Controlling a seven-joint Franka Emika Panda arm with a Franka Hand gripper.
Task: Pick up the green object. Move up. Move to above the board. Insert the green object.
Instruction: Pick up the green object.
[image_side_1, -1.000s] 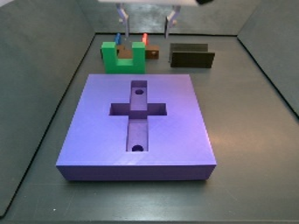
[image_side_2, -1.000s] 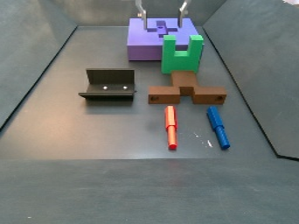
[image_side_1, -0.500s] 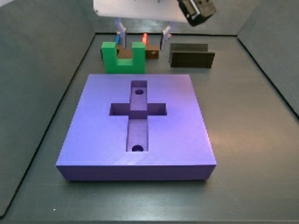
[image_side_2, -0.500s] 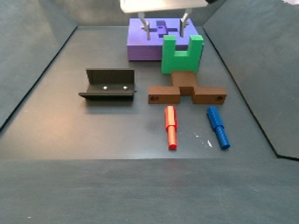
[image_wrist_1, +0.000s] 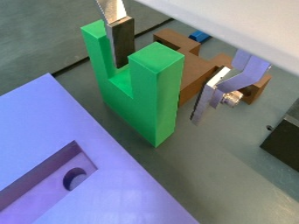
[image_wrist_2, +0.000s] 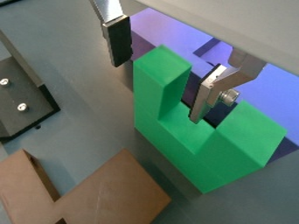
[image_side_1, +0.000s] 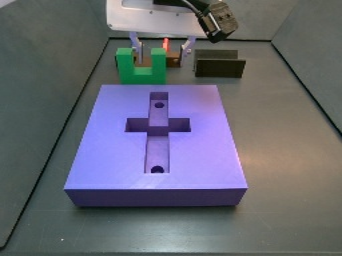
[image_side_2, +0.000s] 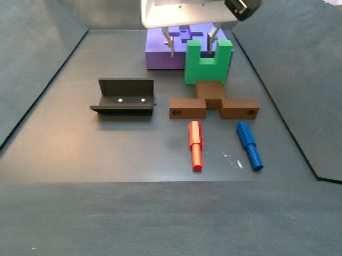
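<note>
The claw (image_wrist_1: 163, 61) hangs low over the green object (image_wrist_1: 138, 87), its two silver fingers spread apart and released. In both wrist views one finger (image_wrist_2: 114, 35) stands beside the outer face of one prong while the other finger (image_wrist_2: 215, 89) sits in the slot between the prongs, so only that one prong lies between them; whether the pads touch it I cannot tell. The green object (image_side_1: 140, 64) stands upright on the dark bench (image_side_1: 281, 140), prongs up, just beyond the far end of the board (image_side_1: 159, 140) in a side view, close to it. The board (image_side_2: 171, 48) lies flat, its cross-shaped recess and two round holes open. Near the green object (image_side_2: 207, 63) rest a brown T-shaped piece (image_side_2: 211, 102), a red peg (image_side_2: 195, 145) and a blue peg (image_side_2: 249, 145). The fixture (image_side_2: 124, 97) stands close beside the brown piece on the bench.
</note>
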